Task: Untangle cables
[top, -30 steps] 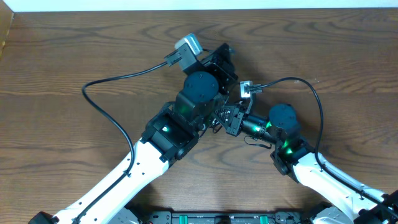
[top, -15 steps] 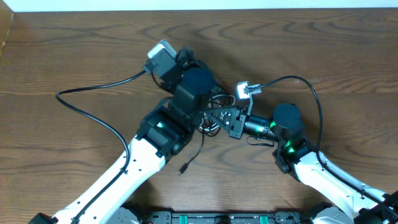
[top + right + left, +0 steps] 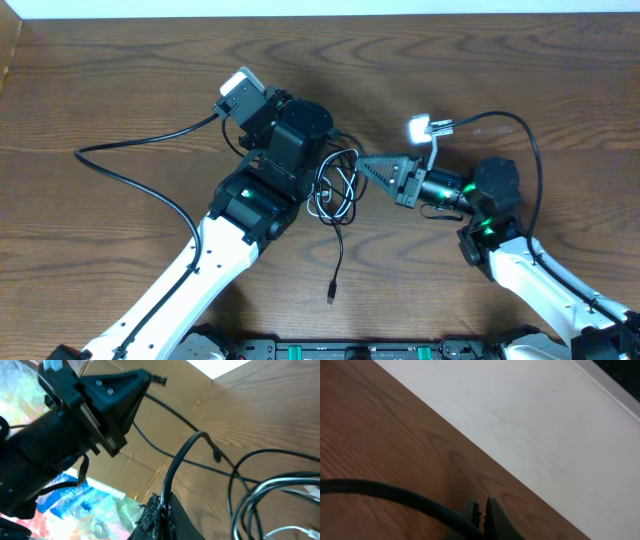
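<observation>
Right gripper [image 3: 161, 505] closed, black cable [image 3: 340, 245] pinched between its tips and arching up from them. Tangled coil, white cable [image 3: 280, 489] included, sits just beside right fingertips, between both arms. Black tail runs down table [image 3: 120, 80] toward front edge, ending in USB plug [image 3: 331, 296]. Left gripper [image 3: 481, 512] closed, black cable held between tips.

The middle of the table [image 3: 120, 60] is blocked by the left arm [image 3: 250, 205] and the right arm [image 3: 525, 270], with the cables [image 3: 335, 185] bunched between them. The near gap between the arms is crossed by the black cable [image 3: 332, 290]. The left side is looped by a thick wire [image 3: 80, 154]. The far strip and the far right corner are left open.
</observation>
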Controlling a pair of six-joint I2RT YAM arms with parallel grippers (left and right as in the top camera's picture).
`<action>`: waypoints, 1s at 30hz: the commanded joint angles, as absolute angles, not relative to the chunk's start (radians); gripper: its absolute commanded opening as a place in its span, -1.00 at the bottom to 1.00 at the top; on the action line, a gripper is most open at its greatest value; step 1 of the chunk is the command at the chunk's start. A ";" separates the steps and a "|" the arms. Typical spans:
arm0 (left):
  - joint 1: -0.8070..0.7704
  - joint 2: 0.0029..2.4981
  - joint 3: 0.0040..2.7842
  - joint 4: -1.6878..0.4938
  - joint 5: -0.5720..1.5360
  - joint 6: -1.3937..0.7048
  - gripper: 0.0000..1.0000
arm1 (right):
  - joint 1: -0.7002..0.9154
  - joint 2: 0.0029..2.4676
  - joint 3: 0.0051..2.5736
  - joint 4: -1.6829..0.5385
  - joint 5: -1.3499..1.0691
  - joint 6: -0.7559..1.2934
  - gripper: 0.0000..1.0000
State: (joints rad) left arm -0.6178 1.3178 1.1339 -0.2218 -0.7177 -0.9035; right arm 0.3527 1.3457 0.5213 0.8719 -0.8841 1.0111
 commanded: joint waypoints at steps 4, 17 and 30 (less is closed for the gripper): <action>-0.596 1.320 1.163 -0.236 -0.753 -0.884 -0.85 | 0.270 1.348 0.537 0.884 -0.968 1.070 -0.98; -0.572 1.318 1.163 -0.238 -0.752 -0.886 -0.85 | 0.215 1.348 0.537 0.882 -1.005 1.075 -0.79; -0.572 1.242 1.163 -0.107 -0.653 -0.891 -0.85 | 0.215 1.348 0.537 0.870 -1.005 0.960 0.98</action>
State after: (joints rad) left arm -0.5774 1.2915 1.1339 -0.1364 -0.6895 -0.9005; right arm 0.2192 1.3460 0.5213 0.8719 -0.9989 1.0080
